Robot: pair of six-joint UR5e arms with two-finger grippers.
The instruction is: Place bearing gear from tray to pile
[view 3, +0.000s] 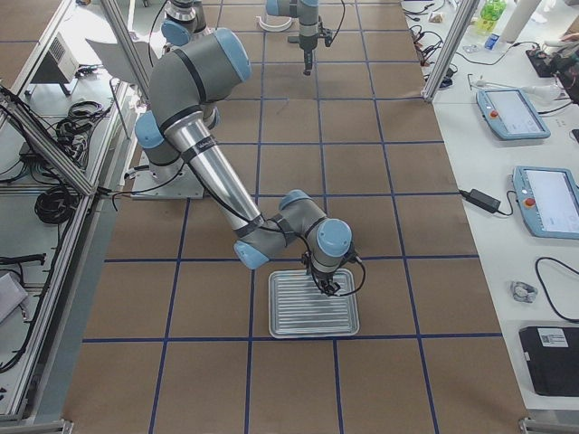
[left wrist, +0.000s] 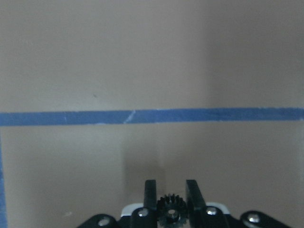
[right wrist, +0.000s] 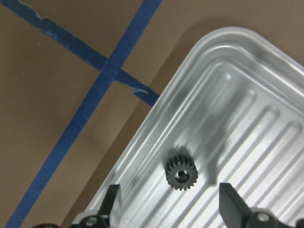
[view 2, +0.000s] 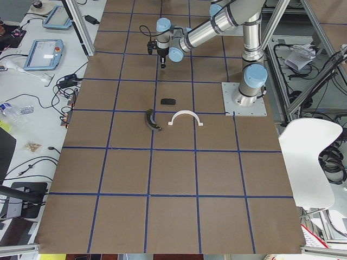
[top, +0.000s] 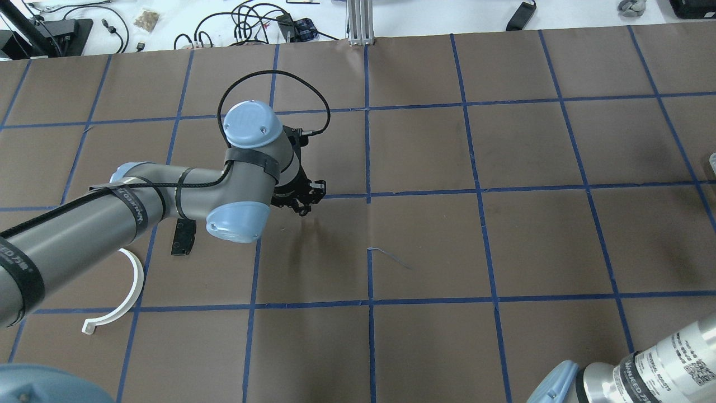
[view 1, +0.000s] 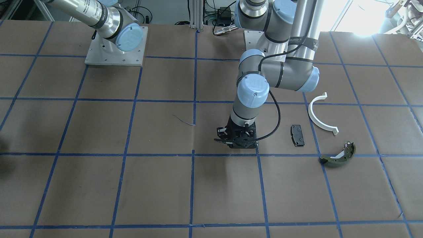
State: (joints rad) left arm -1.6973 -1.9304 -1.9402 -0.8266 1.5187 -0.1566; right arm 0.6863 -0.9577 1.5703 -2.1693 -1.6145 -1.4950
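Note:
My left gripper (left wrist: 171, 189) is shut on a small black bearing gear (left wrist: 170, 210), held between its fingertips above the brown table near a blue tape line. In the front view this gripper (view 1: 236, 141) hangs just left of the pile: a black pad (view 1: 297, 135), a white half-ring (view 1: 322, 114) and an olive brake shoe (view 1: 338, 156). My right gripper (right wrist: 168, 192) is open, its jaws wide apart, just above a ribbed metal tray (right wrist: 247, 90). A second black gear (right wrist: 181, 169) lies flat on the tray between the jaws.
The tray (view 3: 314, 303) lies on the table's right part under my right arm. In the overhead view the pad (top: 183, 237) and the half-ring (top: 120, 291) show beside my left arm, which hides the brake shoe. Blue tape lines grid the brown table.

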